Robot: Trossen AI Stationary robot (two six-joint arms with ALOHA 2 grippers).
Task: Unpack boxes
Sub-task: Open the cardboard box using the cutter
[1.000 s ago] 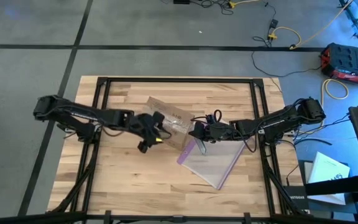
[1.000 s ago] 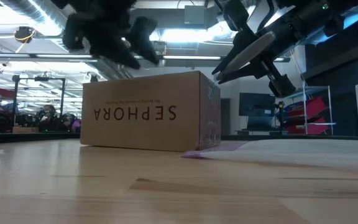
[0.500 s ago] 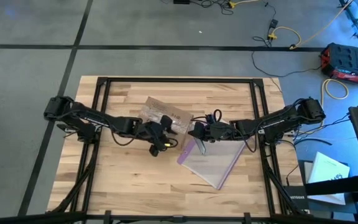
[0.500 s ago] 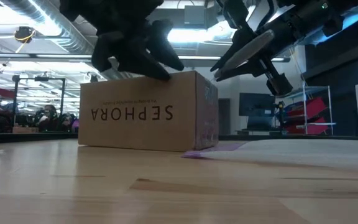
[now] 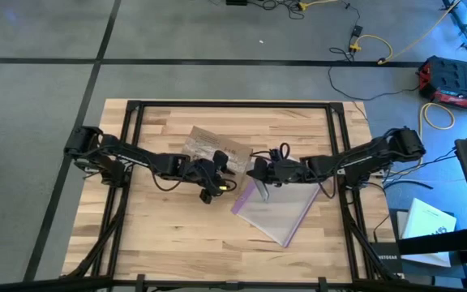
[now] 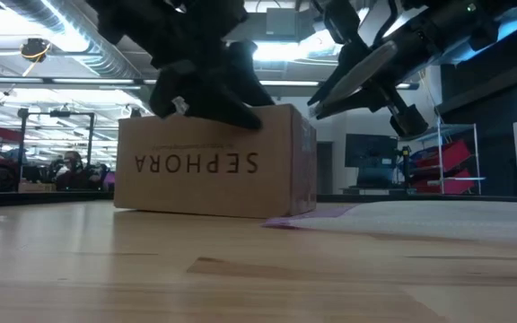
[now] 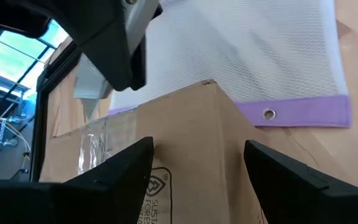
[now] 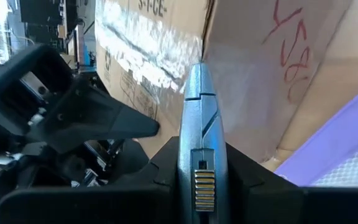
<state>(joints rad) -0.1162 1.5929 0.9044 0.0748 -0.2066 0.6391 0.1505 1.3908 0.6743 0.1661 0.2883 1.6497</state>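
Observation:
A brown cardboard box (image 5: 209,146) with upside-down "SEPHORA" lettering (image 6: 196,163) rests on its base at mid-table. My left gripper (image 7: 197,155) is open; its fingers stand over the box's top at the near right corner (image 6: 227,103). My right gripper (image 5: 259,172) hovers just right of the box, shut on a grey knife-like tool (image 8: 197,124). The tool's tip (image 6: 317,108) points at the box's right end. A clear plastic bag with a purple edge (image 5: 278,207) lies flat beside the box. My left gripper's fingers (image 7: 126,168) sit right at the box's top face near its corner (image 7: 207,93), coming slanting down from the table's left; whether they touch the cardboard I cannot tell. My right gripper pinches the tool's handle (image 8: 202,180) between its two fingers, slanting down from the table's right. The tool runs along the fingers and sticks out past them, clear of the table. I cannot tell whether its tip touches the box.
Black frame rails (image 5: 128,146) run along the table's left, right and far sides. Bare wood (image 5: 177,235) lies in front of the box. The bag's purple edge (image 7: 303,113) reaches the box's right end.
My left gripper has gone toward the table's right edge and down, tipping its fingers lower, from above the box's left part to the box's top near right corner. The box, the bag and my right gripper with the tool have kept still.

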